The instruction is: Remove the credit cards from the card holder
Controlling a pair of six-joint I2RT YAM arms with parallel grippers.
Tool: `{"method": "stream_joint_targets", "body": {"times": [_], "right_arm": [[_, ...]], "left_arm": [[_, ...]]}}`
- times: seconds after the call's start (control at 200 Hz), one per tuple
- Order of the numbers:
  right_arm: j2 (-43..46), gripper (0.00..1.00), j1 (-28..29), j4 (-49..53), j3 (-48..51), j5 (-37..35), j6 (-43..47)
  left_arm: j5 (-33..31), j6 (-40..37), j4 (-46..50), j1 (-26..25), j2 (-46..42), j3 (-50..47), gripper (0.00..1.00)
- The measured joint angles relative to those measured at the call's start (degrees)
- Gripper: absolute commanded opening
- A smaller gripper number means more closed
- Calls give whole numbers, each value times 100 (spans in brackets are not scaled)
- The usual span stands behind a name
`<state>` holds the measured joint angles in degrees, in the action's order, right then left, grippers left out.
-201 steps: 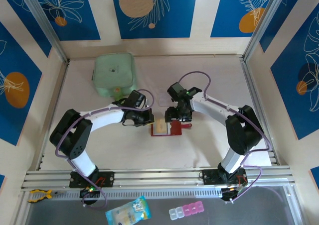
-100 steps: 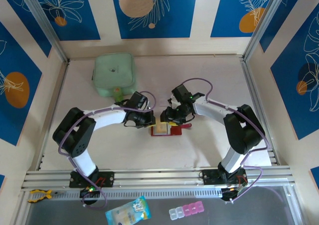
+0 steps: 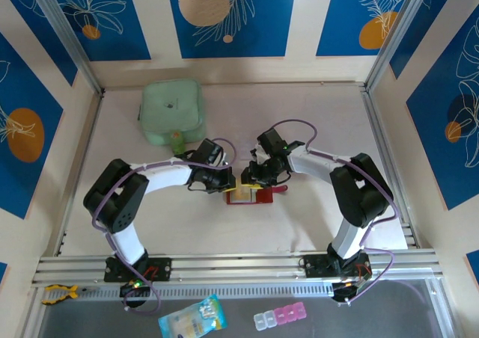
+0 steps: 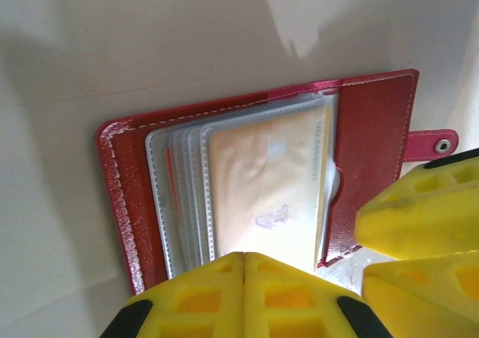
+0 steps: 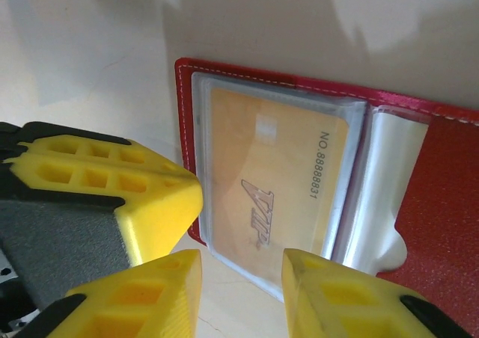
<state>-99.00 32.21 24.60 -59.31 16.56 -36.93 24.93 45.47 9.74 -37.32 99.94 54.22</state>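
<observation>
the card holder (image 3: 255,196) lies open and flat near the middle of the table (image 3: 299,229), its snap tab (image 4: 437,143) pointing toward the right edge. its clear sleeves (image 4: 179,196) are fanned on the left half. a gold card (image 5: 273,177), marked with vip lettering and a number, sits inside the top sleeve.

the left claw (image 4: 244,267) is fully closed, its fingers pressed flat together with nothing between them. its tips are over the near edge of the sleeves.

the right claw (image 5: 241,267) is narrow but not closed, with a gap between its fingers. it sits at the edge of the sleeve that holds the card, just beside the left claw. i cannot tell whether it touches the sleeve.

a green pouch (image 3: 172,112) rests toward the far left corner, well apart from the card holder.
</observation>
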Motion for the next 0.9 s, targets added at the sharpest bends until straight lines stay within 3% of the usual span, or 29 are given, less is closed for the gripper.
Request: {"method": "stream_joint_targets", "body": {"times": [0.9], "right_arm": [[-323,26,0,-365,175,116,155]], "left_arm": [[-9,0,-4,0,76,-116,5]]}}
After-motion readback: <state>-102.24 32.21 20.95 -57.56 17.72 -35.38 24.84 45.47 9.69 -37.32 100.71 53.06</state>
